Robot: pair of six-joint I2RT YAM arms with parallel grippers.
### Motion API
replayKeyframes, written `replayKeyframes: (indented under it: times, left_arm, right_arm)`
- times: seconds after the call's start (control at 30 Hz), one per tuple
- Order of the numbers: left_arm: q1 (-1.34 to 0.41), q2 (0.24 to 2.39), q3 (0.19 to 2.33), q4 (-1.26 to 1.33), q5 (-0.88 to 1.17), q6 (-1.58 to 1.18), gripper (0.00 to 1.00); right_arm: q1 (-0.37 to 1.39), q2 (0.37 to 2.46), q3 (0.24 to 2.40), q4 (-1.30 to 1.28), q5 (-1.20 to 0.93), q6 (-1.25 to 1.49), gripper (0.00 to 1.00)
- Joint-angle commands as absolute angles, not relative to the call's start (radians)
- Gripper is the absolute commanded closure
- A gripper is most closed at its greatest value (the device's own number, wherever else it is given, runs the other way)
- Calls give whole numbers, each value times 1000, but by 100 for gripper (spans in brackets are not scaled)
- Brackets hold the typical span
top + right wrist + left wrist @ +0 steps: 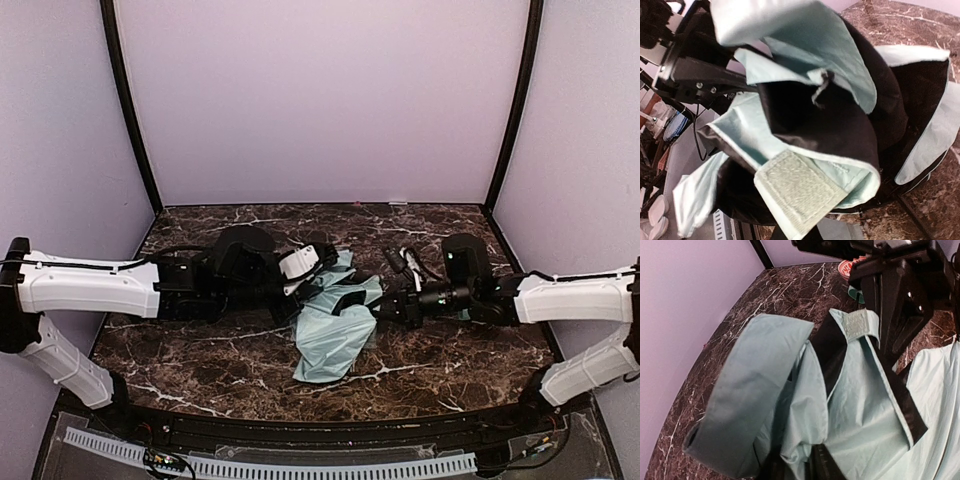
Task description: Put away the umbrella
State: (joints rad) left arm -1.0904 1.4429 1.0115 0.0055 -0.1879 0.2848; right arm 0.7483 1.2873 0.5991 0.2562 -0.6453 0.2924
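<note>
The umbrella (332,335) lies as a loose heap of pale mint fabric with black lining at the middle of the dark marble table (200,370). My left gripper (298,292) is at the heap's left edge. In the left wrist view it (799,462) is shut on a bunched fold of the mint fabric (765,400). My right gripper (388,308) is at the heap's right edge and holds the closing strap by its grey velcro patch (796,194), which also shows in the left wrist view (857,322). Its fingertips are mostly hidden by fabric. The shaft is mostly hidden, and part of the handle shows behind my right gripper.
Pale purple walls close in the table on three sides, with black posts (128,100) at the back corners. A small red-and-white object (846,267) and loose cables (405,262) lie behind the right arm. A white slotted rail (270,465) runs along the near edge.
</note>
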Motion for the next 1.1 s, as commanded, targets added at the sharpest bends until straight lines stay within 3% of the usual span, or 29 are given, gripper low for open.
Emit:
replayKeyframes:
  times: [0.0, 0.13, 0.4, 0.63, 1.07]
  left_arm:
    - [-1063, 1384, 980, 38, -194, 283, 65]
    - [-1049, 1392, 1013, 1, -215, 300, 38]
    - [-1049, 1198, 926, 18, -44, 391, 24]
    - [-1052, 1142, 843, 69, 108, 380, 26]
    - [-1083, 1461, 822, 256, 227, 355, 21]
  right_arm:
    - [739, 1186, 717, 31, -575, 141, 100]
    - [731, 1157, 861, -171, -506, 69, 100]
    - [727, 1242, 1202, -412, -510, -20, 100]
    - [721, 1369, 1481, -532, -525, -64, 100]
    - [702, 1516, 1739, -566, -424, -18, 100]
